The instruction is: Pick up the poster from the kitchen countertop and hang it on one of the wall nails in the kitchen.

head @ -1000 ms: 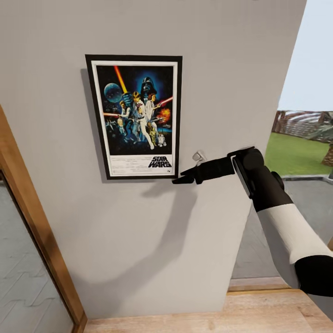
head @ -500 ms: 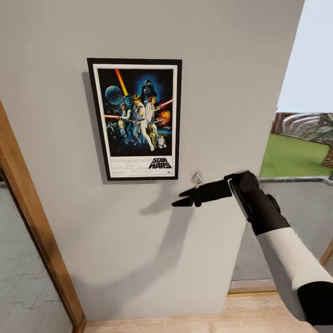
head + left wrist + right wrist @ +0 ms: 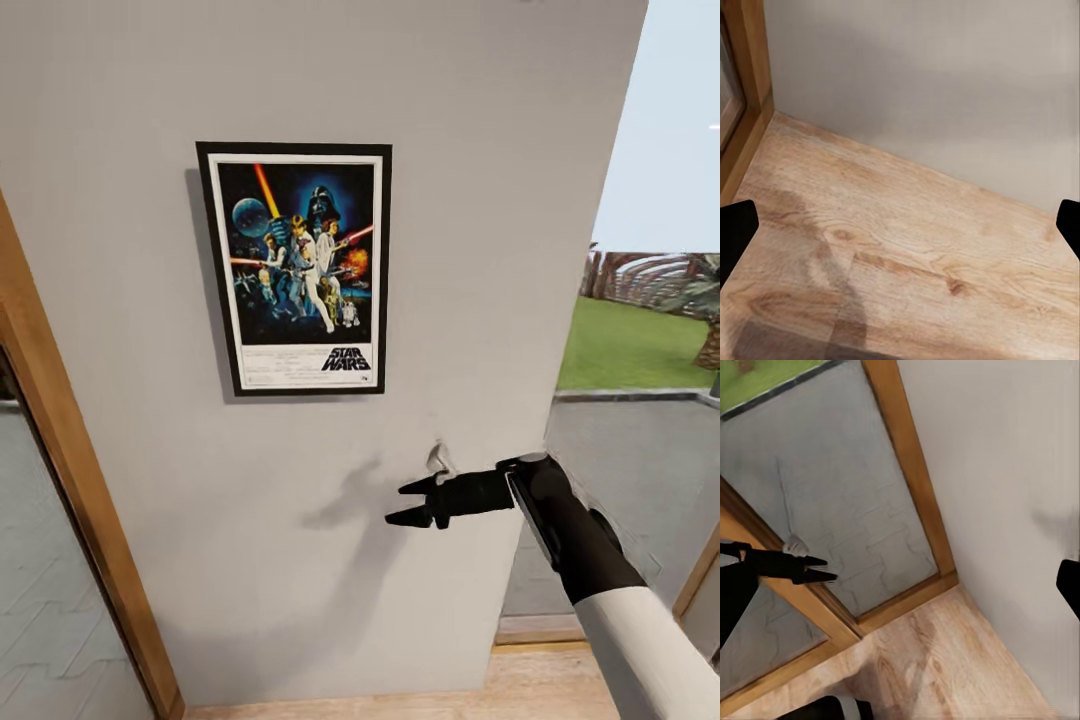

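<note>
poster [image 3: 296, 268] — lettered "STAR WARS"

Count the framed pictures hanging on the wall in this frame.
1. The poster hangs flat on the pale grey wall, above and to the left of the open right gripper, apart from it. Others may lie outside the view.

The poster [image 3: 296, 268] reads "STAR WARS" in black lettering (on its white lower border); its smaller print is illegible.
</note>
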Available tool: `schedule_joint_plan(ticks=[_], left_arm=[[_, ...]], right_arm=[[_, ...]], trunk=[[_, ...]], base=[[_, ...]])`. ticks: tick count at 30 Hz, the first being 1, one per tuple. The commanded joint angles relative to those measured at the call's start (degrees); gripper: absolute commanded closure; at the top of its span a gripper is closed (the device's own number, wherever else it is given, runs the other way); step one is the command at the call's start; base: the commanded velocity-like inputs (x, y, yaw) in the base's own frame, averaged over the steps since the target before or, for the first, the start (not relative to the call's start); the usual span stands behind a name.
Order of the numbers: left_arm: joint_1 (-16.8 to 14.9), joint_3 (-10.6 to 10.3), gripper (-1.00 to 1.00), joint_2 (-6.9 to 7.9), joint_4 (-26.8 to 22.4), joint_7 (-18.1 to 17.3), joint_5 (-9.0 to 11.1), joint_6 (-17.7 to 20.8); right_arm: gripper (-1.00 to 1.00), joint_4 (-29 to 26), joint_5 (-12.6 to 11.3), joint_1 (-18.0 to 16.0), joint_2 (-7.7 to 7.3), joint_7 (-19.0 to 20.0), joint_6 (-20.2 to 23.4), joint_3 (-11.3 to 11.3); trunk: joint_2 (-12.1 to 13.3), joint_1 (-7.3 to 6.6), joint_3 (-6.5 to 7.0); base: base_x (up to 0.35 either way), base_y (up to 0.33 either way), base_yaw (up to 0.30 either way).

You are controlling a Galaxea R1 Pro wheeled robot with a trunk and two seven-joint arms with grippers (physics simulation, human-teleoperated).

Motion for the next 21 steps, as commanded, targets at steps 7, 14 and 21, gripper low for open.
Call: schedule_joint_plan(ticks=[7,14,21], left_arm=[[-0.03,0.25,-1.0,0.0,0.1,-0.29,-0.07,-0.09],[-0.03,0.25,-1.0,-0.06,0.1,-0.29,-0.07,-0.08],[-0.03,0.25,-1.0,-0.16,0.39,-0.05,-0.15,0.0]], right_arm=[[-1.0,0.54,0.38,8.75,-1.79,-0.01,-5.07,-1.21],[-1.0,10.11,0.36,17.17,-2.81,-1.01,-16.4,-1.5],[-1.0,48.91,0.35,18.86,-3.23,-12.24,-38.87,-14.16]], trunk=[[-0.04,0.03,0.65],[-0.04,0.03,1.13],[-0.04,0.03,1.17]], base=[[0.0,0.0,0.0],[0.0,0.0,0.0],[0.0,0.0,0.0]])
